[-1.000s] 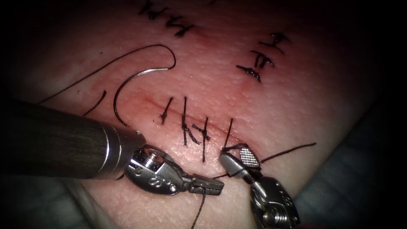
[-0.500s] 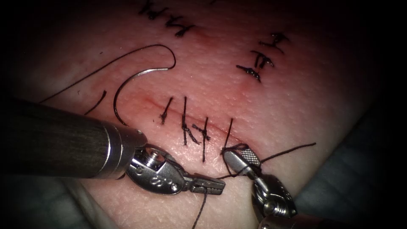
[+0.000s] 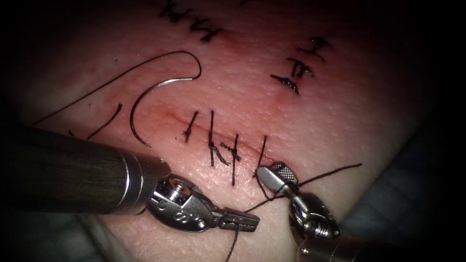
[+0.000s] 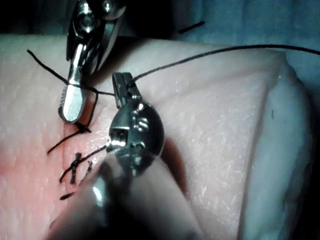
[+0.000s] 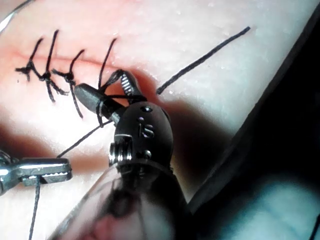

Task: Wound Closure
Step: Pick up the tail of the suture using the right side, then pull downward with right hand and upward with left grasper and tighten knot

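Note:
The curved needle lies free on the tissue by the left end of the cut, held by neither tool. Its thread arcs off to the left. My left tool sits below the stitched cut, jaws shut on the thread; the left wrist view shows the same grip. My right tool stands at the rightmost stitch with jaws open and thread wound around them, as the right wrist view shows too.
Several tied stitches cross the cut, and older stitch rows lie farther back. A loose thread tail runs right of the right tool. The tissue's edge drops onto dark cloth at the right.
The right tool has moved slightly up and rolled, with the thread now wound more closely around its jaws. The left tool has slid slightly down, still holding the thread. The needle has not moved.

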Controlling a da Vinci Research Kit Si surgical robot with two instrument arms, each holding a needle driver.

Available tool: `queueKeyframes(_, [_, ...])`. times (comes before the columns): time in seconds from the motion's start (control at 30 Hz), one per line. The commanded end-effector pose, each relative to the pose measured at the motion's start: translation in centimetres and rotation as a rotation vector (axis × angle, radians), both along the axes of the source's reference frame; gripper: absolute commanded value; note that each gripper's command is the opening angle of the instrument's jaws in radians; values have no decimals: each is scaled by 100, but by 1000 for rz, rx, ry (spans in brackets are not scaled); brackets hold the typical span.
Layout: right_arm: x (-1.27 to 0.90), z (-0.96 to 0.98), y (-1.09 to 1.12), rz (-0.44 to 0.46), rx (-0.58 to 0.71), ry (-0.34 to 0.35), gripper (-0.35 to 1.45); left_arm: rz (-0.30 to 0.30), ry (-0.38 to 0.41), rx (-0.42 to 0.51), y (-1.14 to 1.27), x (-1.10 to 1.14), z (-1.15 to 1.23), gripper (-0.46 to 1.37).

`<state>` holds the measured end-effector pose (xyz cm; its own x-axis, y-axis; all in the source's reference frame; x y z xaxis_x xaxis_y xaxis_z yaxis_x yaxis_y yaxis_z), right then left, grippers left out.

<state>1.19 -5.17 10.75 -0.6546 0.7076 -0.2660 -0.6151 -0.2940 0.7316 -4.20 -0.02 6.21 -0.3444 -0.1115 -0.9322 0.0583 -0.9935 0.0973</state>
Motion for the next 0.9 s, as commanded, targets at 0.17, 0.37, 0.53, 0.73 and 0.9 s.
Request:
queueKeyframes(0.17, [1,-3,1,-20,13,9,-35,2,-2,0,2,0,1,-35])
queueKeyframes(0.37, [1,-4,1,-57,79,-6,-35,0,-3,11,7,2,3,-35])
queueKeyframes(0.53, [3,-11,4,-80,85,-20,-35,-13,2,35,19,7,10,-35])
queueKeyframes(0.73, [1,-15,3,-103,76,-37,-35,-34,18,40,35,16,17,-35])
queueKeyframes(0.9, [0,-17,5,-100,68,-32,-35,-45,24,49,43,18,21,-35])
